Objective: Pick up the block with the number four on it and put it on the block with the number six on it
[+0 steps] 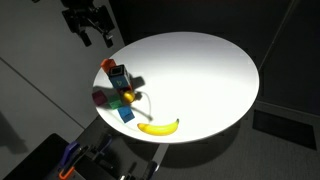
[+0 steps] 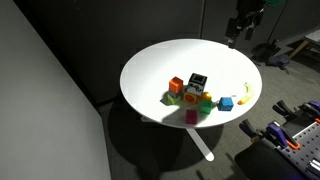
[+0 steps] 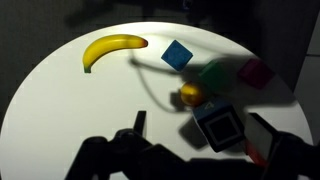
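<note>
The block with the number four [image 3: 220, 125] is a blue cube with a white-framed dark face; it shows in both exterior views [image 1: 118, 73] [image 2: 197, 82] in the cluster of toys. A reddish-orange cube [image 2: 176, 86] stands right beside it, also in an exterior view [image 1: 108, 65]. In the wrist view only a red sliver of it [image 3: 256, 151] shows past a finger, and I cannot read a number on it. My gripper [image 3: 200, 130] is open and empty. It hangs well above the table's edge [image 1: 88, 27] [image 2: 243, 24], apart from the blocks.
On the round white table [image 1: 200, 70] lie a banana [image 1: 158, 126] [image 3: 112, 48], a plain blue block [image 1: 125, 114] [image 3: 177, 54], a green block [image 3: 215, 72], a magenta block [image 3: 255, 72] and a yellow ball [image 3: 190, 95]. Dark floor and clutter surround the table.
</note>
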`<state>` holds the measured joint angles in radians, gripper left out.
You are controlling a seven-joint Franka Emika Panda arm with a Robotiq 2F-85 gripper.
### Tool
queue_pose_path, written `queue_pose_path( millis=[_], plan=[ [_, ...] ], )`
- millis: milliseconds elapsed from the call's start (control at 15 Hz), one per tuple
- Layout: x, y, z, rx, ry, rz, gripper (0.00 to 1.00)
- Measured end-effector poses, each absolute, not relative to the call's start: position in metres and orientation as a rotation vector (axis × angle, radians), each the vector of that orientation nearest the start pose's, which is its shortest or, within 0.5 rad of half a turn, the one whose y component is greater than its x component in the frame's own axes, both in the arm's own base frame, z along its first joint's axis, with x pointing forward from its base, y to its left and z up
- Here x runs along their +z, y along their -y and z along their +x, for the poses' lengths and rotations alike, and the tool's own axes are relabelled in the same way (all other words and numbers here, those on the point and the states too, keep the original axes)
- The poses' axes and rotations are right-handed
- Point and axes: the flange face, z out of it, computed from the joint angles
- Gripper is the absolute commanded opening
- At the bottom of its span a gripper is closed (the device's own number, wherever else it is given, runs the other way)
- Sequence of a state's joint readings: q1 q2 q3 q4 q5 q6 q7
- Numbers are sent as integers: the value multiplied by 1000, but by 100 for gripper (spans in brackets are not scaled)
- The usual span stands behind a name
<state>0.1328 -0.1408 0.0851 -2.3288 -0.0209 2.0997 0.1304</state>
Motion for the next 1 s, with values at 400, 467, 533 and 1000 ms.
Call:
queue_pose_path(
  millis=[400, 467, 533, 1000],
  plan=[
    [385, -101, 464, 121, 159, -3167, 100],
    [384, -101, 464, 121, 159, -3167, 100],
    [384, -101, 464, 121, 159, -3167, 100],
    [384, -101, 464, 121, 160, -3167, 100]
  ],
)
